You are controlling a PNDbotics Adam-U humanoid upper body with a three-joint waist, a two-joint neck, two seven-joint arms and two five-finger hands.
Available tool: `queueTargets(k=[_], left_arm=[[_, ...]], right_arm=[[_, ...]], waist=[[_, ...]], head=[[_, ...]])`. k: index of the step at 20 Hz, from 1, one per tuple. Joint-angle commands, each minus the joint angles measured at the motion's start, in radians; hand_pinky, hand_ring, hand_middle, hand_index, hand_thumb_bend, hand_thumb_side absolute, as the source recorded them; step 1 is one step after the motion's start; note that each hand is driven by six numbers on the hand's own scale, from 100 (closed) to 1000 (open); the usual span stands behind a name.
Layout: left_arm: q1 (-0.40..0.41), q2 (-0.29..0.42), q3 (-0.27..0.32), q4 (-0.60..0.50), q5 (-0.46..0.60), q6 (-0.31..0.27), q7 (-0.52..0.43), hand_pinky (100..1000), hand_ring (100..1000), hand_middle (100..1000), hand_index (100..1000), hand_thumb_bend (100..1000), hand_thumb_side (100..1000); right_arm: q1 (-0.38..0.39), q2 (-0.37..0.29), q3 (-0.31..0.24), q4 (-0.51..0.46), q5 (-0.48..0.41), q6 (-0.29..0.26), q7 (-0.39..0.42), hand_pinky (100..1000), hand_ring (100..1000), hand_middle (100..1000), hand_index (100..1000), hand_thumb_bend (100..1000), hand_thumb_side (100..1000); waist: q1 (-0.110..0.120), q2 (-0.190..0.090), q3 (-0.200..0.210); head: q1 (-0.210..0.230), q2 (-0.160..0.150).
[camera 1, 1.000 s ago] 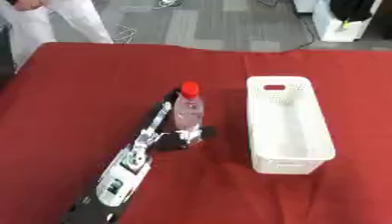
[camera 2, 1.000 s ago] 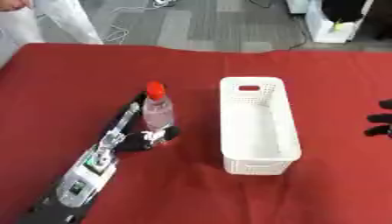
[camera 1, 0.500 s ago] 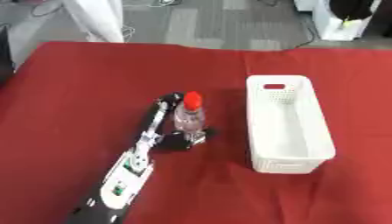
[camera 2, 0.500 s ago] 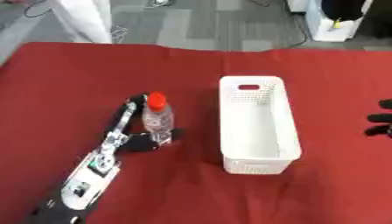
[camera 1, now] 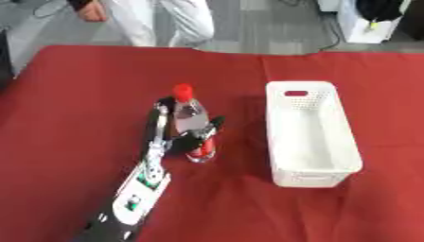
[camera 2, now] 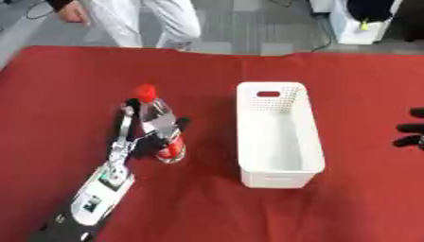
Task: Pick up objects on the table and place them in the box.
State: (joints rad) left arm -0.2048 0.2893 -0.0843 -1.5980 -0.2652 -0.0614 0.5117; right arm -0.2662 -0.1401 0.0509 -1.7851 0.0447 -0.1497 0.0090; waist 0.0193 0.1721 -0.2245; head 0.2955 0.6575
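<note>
Left hand (camera 1: 184, 137) curled round the bottle (camera 1: 192, 124), just left of the box (camera 1: 311, 130) on the red table (camera 1: 75, 104). Bottle now tilted, red cap leaning away from the box, base still touching the cloth; upright a second ago. Same spot beside the box as before, apart from its wall. Right hand (camera 2: 411, 134) showing only at the right-eye view's edge, right of the box, fingertips alone visible; open or closed, cannot tell.
</note>
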Motion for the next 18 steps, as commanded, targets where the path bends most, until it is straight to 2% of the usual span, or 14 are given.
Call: queueTargets(k=[1,6,10,18], left_arm=[[-0.017,0.008,-0.003,-0.012,0.012,-0.009,0.016,334,344,401,558,536,406],[-0.020,0.015,-0.016,-0.027,0.039,-0.016,-0.028,334,346,405,555,482,424],[-0.025,0.046,-0.034,-0.069,0.126,-0.002,-0.080,345,356,415,566,482,446],[-0.058,0.184,-0.055,-0.232,0.258,0.045,-0.165,358,369,429,579,511,410]], right_arm=[[-0.012,-0.005,-0.003,-0.022,-0.004,0.002,0.001,487,592,669,716,100,831],[-0.013,-0.005,-0.001,-0.021,-0.004,0.003,0.003,487,592,669,716,100,832],[-0.013,-0.006,0.000,-0.019,-0.004,0.004,0.005,487,592,669,717,100,831],[-0.011,-0.011,0.007,-0.013,-0.005,0.005,0.013,487,592,669,717,100,831]], waist=[[0.001,-0.010,-0.001],[0.002,-0.010,0.002],[0.003,-0.013,0.001],[0.013,-0.023,0.000]], head=[[0.007,-0.010],[0.006,-0.012],[0.004,-0.017],[-0.006,-0.032]])
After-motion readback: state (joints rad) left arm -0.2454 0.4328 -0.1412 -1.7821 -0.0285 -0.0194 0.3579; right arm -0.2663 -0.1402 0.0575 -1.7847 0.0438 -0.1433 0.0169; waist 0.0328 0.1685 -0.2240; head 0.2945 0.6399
